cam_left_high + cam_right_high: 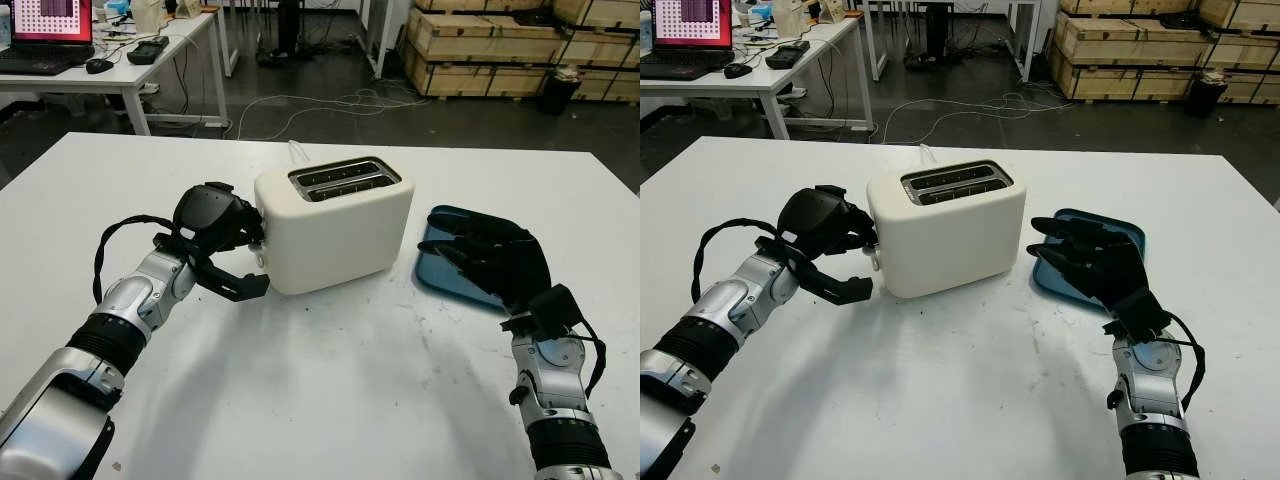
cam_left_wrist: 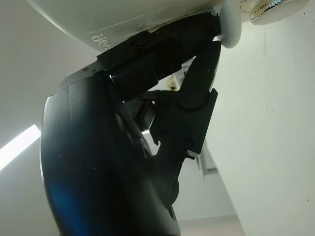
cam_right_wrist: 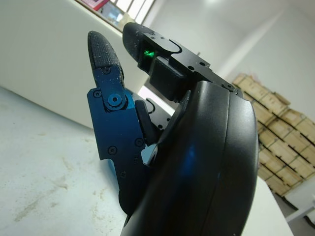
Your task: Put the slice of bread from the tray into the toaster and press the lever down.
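Observation:
A cream two-slot toaster [image 1: 340,228] stands mid-table, its slots [image 1: 340,180] facing up. I cannot tell whether bread sits inside them. My left hand [image 1: 250,262] is at the toaster's left end, fingers curled against the white lever knob [image 2: 230,24] and thumb hanging apart below it. A chrome dial [image 2: 268,12] sits beside the knob. To the right of the toaster lies the blue tray [image 1: 1132,238]. My right hand [image 1: 470,245] hovers open over it and hides most of its surface.
The white table [image 1: 330,380] has free room in front of the toaster. Behind the table are a desk with a laptop [image 1: 48,30] at the back left, cables on the floor [image 1: 330,100], and wooden crates [image 1: 500,45] at the back right.

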Tool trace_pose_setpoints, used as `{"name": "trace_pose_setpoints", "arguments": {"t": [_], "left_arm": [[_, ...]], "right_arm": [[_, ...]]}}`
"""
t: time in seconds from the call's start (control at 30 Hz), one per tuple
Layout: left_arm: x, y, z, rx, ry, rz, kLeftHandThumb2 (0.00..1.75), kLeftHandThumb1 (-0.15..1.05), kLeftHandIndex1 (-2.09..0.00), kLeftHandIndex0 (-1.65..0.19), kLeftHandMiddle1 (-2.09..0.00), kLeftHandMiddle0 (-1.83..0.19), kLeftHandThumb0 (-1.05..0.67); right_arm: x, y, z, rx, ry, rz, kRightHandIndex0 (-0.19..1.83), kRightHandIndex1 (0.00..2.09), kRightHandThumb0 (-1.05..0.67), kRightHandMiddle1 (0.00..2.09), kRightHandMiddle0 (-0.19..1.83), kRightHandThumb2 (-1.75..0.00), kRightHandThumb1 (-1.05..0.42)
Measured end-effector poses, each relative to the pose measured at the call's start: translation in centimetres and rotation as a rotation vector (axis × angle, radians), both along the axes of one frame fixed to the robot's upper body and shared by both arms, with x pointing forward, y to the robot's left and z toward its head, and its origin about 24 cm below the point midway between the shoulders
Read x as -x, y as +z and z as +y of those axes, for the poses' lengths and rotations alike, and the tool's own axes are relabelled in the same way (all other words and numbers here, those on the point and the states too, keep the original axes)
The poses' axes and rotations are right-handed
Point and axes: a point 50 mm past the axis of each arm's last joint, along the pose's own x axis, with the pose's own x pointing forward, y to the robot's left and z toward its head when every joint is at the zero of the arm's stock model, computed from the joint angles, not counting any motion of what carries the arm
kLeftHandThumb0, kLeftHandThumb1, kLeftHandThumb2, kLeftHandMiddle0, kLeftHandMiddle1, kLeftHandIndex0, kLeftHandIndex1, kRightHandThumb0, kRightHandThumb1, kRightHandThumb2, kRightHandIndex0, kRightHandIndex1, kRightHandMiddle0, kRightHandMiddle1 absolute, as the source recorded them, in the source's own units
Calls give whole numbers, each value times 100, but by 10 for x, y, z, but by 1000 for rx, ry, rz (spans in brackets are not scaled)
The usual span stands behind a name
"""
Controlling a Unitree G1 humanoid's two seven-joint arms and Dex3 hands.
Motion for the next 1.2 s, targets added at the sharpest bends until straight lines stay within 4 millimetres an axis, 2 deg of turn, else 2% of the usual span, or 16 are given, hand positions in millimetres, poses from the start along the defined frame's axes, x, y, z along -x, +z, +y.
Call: {"name": "trace_pose_setpoints", "arguments": {"t": [0.1,0.27,0.6,0.77,0.97,1.07,1.2], "left_arm": [[1,0,-1,1,6,-5,2,90,-3,-114,-168,-60,-22],[8,1,-1,26,12,-17,4,91,-3,-115,-174,-67,-19],[45,-2,27,298,33,6,8,91,-4,-115,-175,-78,-30],[51,14,37,353,36,-26,4,89,-6,-118,-175,-77,-31],[53,32,39,367,10,-63,3,90,-5,-115,-175,-75,-33],[54,43,43,369,4,-77,2,91,-4,-112,-175,-68,-37],[55,60,54,325,38,-86,1,92,0,-100,-165,-54,-46]], "right_arm": [[0,0,0,0,0,3,113,11,-56,0,104,0,-89],[0,-1,0,-2,0,7,114,11,-55,0,104,0,-89],[-2,0,-1,-11,-2,12,115,10,-55,0,103,0,-89],[-6,-1,0,-7,-11,21,114,9,-54,0,103,0,-88],[-16,-1,0,21,-7,39,110,8,-54,0,99,0,-90],[-25,6,-6,55,-13,34,110,8,-53,0,98,0,-90],[-43,27,-22,110,-42,8,108,8,-52,0,95,0,-90]]}}
